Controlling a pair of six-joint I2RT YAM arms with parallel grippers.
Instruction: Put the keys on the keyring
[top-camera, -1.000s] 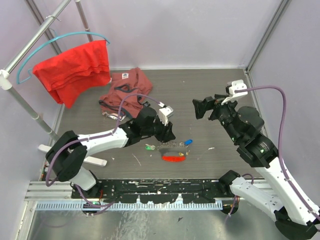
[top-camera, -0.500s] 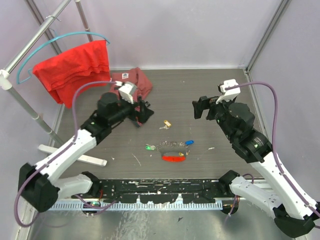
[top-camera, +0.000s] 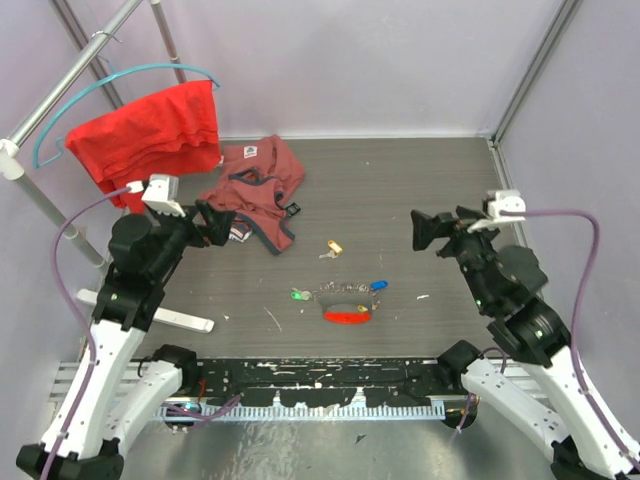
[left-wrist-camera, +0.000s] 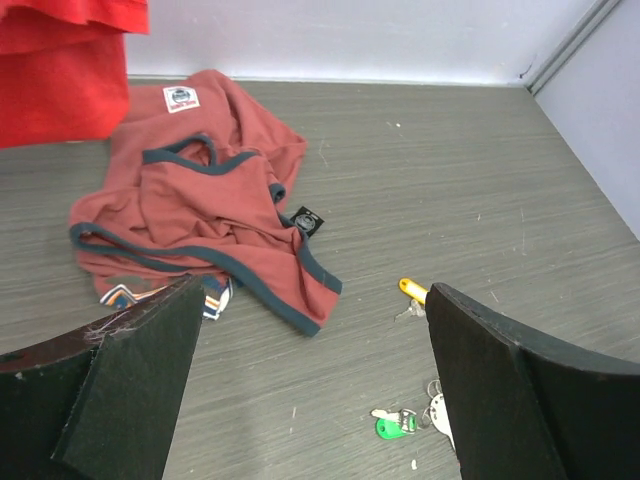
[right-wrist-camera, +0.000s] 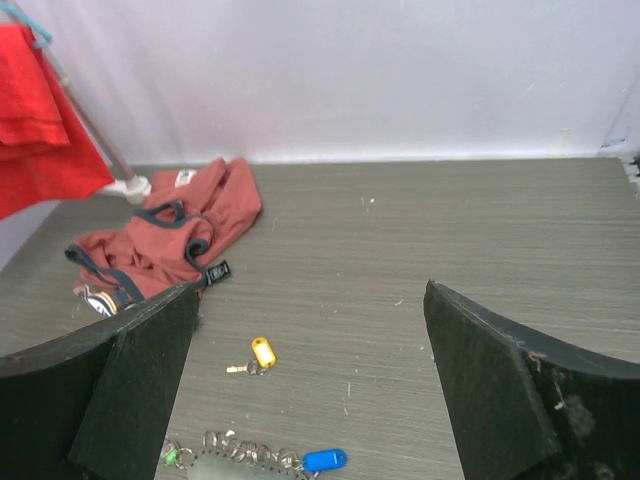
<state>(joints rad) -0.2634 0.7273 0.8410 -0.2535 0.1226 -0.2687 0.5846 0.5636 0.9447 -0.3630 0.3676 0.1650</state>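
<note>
While the left arm and right arm hold their jaws wide open and empty, the keyring lies mid-bench towards the near edge. The green key and blue key sit just behind it, the yellow key farther back, and a pink garment near the far-left corner.

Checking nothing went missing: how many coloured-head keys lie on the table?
3: the yellow key lies alone, apart from the others; the green key is at the left end of the keyring; the blue key is at its right end. Smaller ones may hide within the chain.
</note>
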